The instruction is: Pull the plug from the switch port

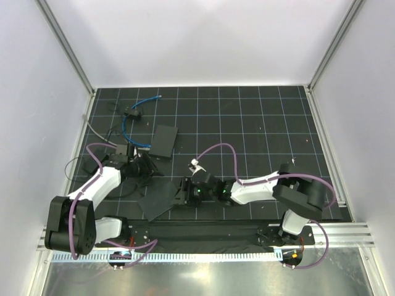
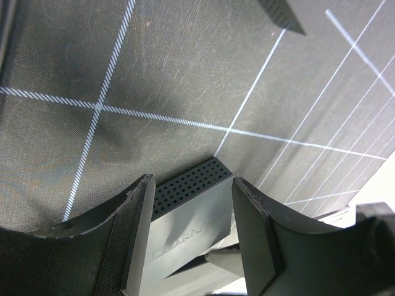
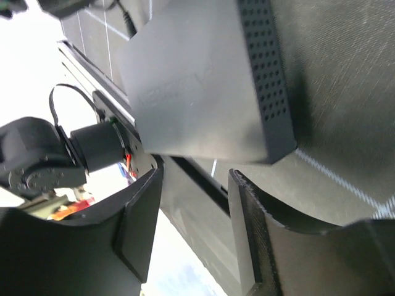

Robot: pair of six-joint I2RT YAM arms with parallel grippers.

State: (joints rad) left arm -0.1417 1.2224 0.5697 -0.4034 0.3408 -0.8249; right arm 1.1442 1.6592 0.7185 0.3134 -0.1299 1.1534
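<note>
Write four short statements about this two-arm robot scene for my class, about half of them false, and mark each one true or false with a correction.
1. A blue cable lies on the left part of the mat. True.
2. The right gripper is clamped on the blue cable. False: its fingers are apart and no cable is between them.
3. A perforated black box shows between the fingers of the left gripper. True.
4. The mat is plain black with no markings. False: pale grid lines cross it.
</note>
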